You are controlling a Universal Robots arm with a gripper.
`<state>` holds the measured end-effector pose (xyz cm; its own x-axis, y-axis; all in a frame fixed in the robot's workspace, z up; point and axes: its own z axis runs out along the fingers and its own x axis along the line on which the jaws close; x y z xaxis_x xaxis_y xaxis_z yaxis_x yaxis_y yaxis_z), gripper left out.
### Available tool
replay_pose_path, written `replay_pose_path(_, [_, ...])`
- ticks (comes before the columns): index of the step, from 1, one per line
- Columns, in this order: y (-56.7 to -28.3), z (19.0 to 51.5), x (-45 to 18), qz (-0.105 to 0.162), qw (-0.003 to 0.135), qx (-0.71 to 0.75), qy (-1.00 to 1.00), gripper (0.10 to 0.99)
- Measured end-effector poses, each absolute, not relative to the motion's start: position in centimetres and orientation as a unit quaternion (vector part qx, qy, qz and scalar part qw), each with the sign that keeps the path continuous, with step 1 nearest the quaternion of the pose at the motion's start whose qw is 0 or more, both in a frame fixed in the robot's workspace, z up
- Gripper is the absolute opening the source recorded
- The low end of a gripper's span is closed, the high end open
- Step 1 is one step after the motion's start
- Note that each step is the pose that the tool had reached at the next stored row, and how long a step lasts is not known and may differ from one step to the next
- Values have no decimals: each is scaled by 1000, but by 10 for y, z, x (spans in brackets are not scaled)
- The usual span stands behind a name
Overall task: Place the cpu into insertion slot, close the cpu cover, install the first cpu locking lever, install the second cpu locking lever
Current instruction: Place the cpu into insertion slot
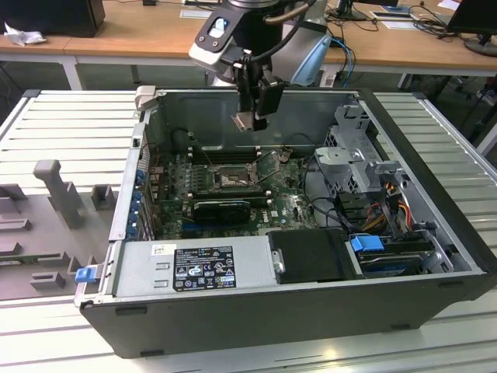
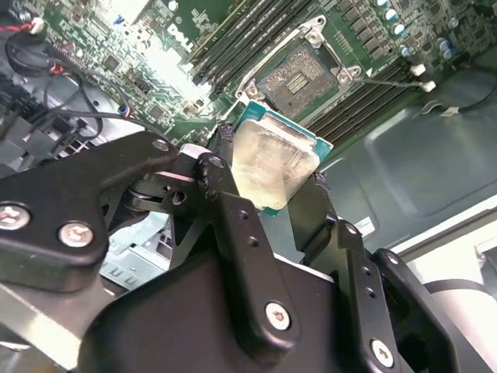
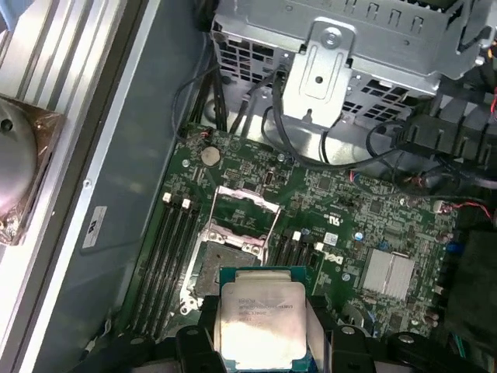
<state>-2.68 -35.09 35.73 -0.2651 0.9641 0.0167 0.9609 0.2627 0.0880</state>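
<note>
CPU [image 1: 244,121] hangs in the upper middle of the exterior view, above the open computer case [image 1: 256,311] that spans the frame's centre. Inside the case lies the green motherboard [image 1: 289,207]. The gripper [image 1: 250,118] has its fingers [image 2: 233,210] closed on two opposite edges of the chip, whose pale metal top shows in both wrist views. Beneath it the socket [image 3: 221,264] sits uncovered, with the CPU cover [image 3: 245,197] swung up.

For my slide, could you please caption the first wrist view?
Gripper holds the cpu above the open insertion slot.
</note>
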Motion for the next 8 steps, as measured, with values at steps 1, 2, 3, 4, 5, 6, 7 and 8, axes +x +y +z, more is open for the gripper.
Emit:
replay_pose_path(1, [-351, 357, -27, 40, 21, 614, 788, 529])
replay_pose_path(2, [-351, 357, -27, 40, 21, 621, 782, 529])
replay_pose_path(3, [-351, 357, -27, 39, 21, 626, 778, 529])
replay_pose_path(4, [-351, 357, -27, 39, 21, 631, 774, 529])
replay_pose_path(5, [-351, 357, -27, 39, 22, 638, 769, 529])
replay_pose_path(6, [-351, 357, -27, 39, 22, 643, 765, 529])
replay_pose_path(7, [-351, 356, -27, 39, 23, 649, 760, 529])
replay_pose_path(8, [-351, 356, -27, 38, 23, 653, 756, 529])
